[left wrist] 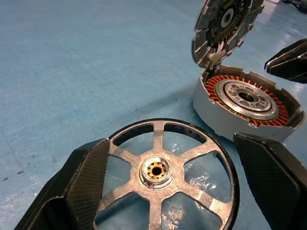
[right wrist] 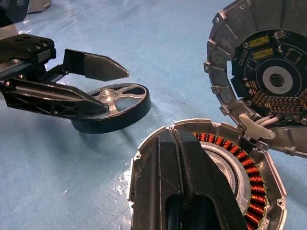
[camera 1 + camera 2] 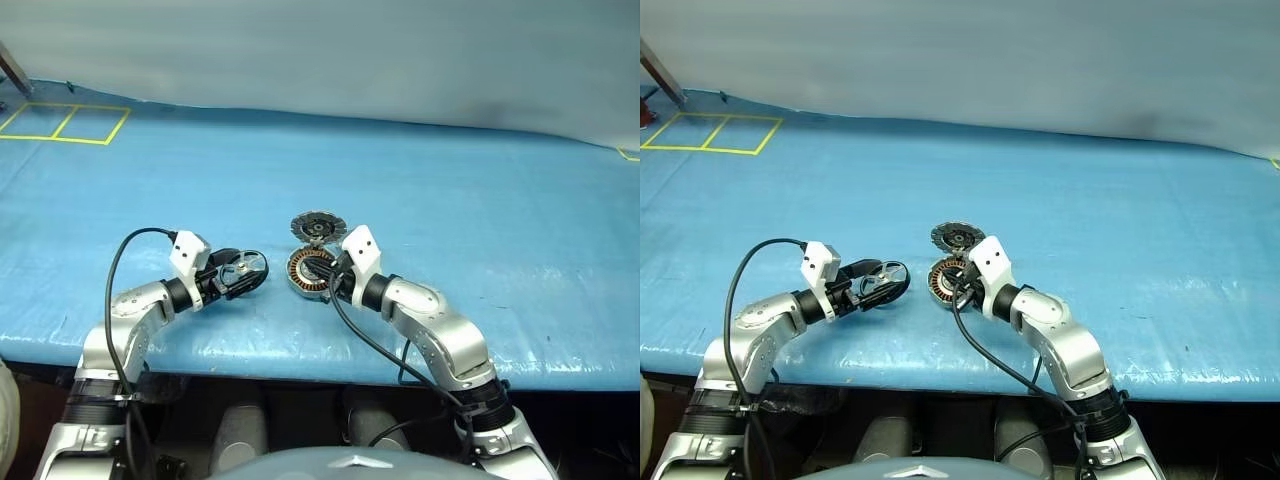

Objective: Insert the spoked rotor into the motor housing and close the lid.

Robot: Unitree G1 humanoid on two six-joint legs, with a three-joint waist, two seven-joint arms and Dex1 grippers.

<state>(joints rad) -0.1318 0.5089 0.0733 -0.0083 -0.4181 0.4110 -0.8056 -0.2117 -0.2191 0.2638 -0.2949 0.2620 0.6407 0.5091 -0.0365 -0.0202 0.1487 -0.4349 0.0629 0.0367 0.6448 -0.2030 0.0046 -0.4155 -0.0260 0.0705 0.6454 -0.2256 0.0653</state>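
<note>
Nearest the table's front edge, the left gripper (image 3: 243, 273) reaches in from the robot's left with its two black fingers (image 1: 86, 177) spread wide, one on each side of the spoked rotor (image 1: 165, 172). The rotor sits flat between them, dark rim outermost, silvery spokes running to a small brass-coloured hub. In the left wrist view the near finger lies against the rim, while the other stands just beside it with a sliver of blue showing. Whether the rotor is lifted or resting on the blue cloth (image 3: 480, 200) I cannot tell; the right wrist view shows a shadow close under it.

Just beyond, toward the robot's right, is the motor housing (image 1: 247, 103), a shallow grey cup lying on the cloth with its orange-copper windings circling a bright metal hub. It is near the rotor but apart from it, with a strip of bare cloth between the two. The right gripper (image 2: 184, 158) comes in from the robot's right with its fingers pressed together, nothing between them, the tips held over the middle of the housing and pointing across the windings.

Behind the housing the lid (image 2: 268, 76) stands tilted up and open, joined to the housing's far edge, where pale wires run between the two. Its inner face shows a dark circuit board with a segmented silver rim.

Farther off, yellow tape squares (image 3: 65, 123) mark the cloth's far left corner.
</note>
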